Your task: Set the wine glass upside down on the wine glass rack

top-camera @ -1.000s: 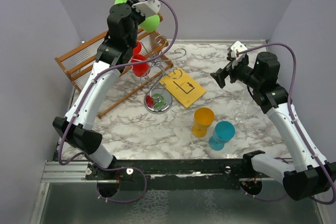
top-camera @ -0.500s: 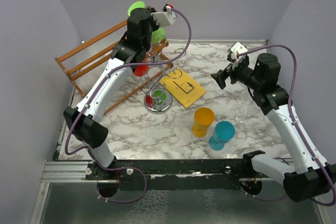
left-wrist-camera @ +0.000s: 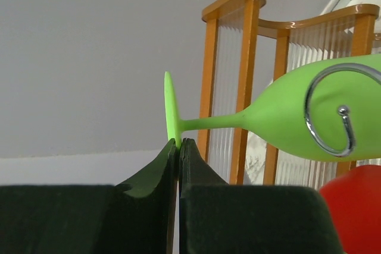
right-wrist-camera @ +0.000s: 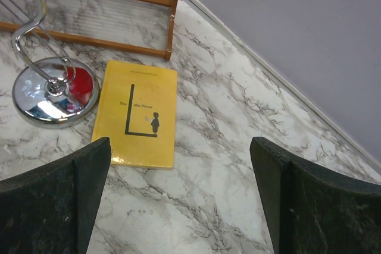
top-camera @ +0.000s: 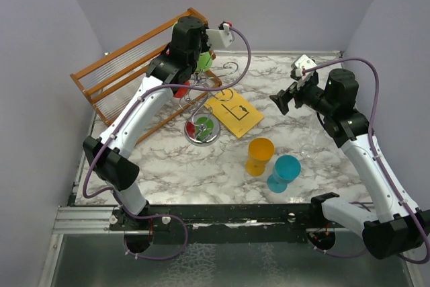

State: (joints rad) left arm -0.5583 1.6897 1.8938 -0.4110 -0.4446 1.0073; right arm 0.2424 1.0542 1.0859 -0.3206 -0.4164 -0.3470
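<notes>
so the left gripper (left-wrist-camera: 179, 144) was shut tight on the rim of the wine glass (left-wrist-camera: 277, 120) foot (left-wrist-camera: 171, 108), just the edge of that green disc nipped between the pads. in the wrist view the glass's long axis ran straight out sideways from the pinch: foot at the fingers, stem going right, bowl at the far end. that bowl end was the one at the rack (top-camera: 202, 131). one chrome curl (left-wrist-camera: 308, 108) crossed over the bowl in that view, and i honestly couldn't tell if it was touching or just in front. a red glass (left-wrist-camera: 357, 206) sat just below the bowl, and the wooden rack (left-wrist-camera: 208, 57) stood behind it all.

from the top camera only part of the green glass showed beside the left wrist, up over the rack's arms, so tilt was hard to call from there.

my read: it all came down to stem vs curl. the curl sat at the bowl, not the stem, so i'd guess the glass needed to shift along its own axis before the foot could hang on a loop. thin grip on a rim, so a bump on the wire could twist it loose.

the right gripper (right-wrist-camera: 178, 147) was wide open, holding nothing, over the marble near the book (right-wrist-camera: 140, 114), well apart from the glass. left arm was clearly the nearer one.
</notes>
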